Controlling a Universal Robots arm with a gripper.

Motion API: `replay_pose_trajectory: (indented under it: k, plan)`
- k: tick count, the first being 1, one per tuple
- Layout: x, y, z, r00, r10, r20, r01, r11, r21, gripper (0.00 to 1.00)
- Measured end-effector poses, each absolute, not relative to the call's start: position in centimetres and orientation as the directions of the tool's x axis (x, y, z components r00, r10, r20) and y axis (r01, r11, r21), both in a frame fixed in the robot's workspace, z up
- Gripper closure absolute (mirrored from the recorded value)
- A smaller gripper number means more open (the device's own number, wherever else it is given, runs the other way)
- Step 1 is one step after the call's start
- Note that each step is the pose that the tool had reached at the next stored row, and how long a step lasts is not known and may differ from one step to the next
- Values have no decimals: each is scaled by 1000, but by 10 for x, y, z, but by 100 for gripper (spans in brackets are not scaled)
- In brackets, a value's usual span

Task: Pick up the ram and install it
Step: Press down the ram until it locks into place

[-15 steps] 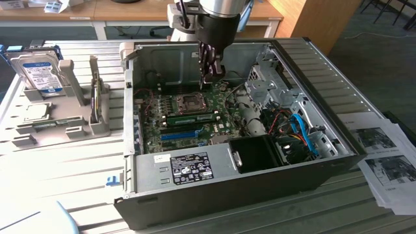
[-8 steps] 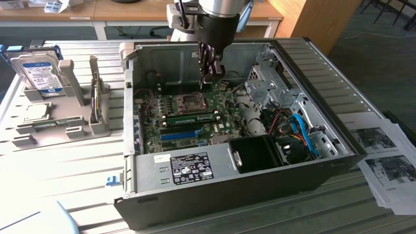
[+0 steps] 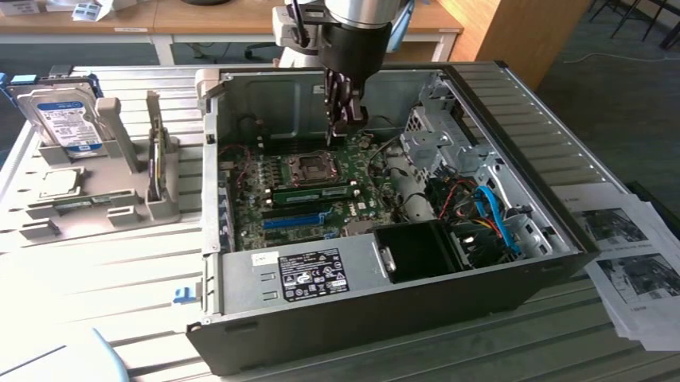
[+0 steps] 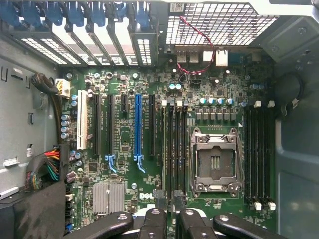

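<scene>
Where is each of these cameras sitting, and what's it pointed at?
Exterior view: off the arm, high up, looking down into the open computer case; the arm and gripper reach in.
Wrist view: on the wrist, facing the motherboard head-on; the gripper shows.
Shared: gripper, blue slot, processor socket.

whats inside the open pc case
A green motherboard with an empty processor socket, black memory slots and a blue slot; the ram lies along the slots beside the socket. In the wrist view the gripper covers part of the board's edge; a black box hides one corner.
</scene>
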State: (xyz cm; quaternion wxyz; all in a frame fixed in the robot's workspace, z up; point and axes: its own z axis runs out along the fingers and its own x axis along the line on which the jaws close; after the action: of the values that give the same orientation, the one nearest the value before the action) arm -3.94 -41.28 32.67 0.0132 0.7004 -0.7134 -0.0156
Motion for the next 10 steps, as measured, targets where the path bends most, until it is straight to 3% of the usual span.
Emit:
replay_pose_trajectory:
  k: [3, 4, 10]
  plan:
    - [-39, -413, 327, -18, -1000, -3, -999, 18, 41, 83]
    - [-39, -413, 327, -18, -1000, -3, -999, 18, 41, 91]
    - [-39, -413, 327, -18, -1000, -3, -999, 18, 41, 91]
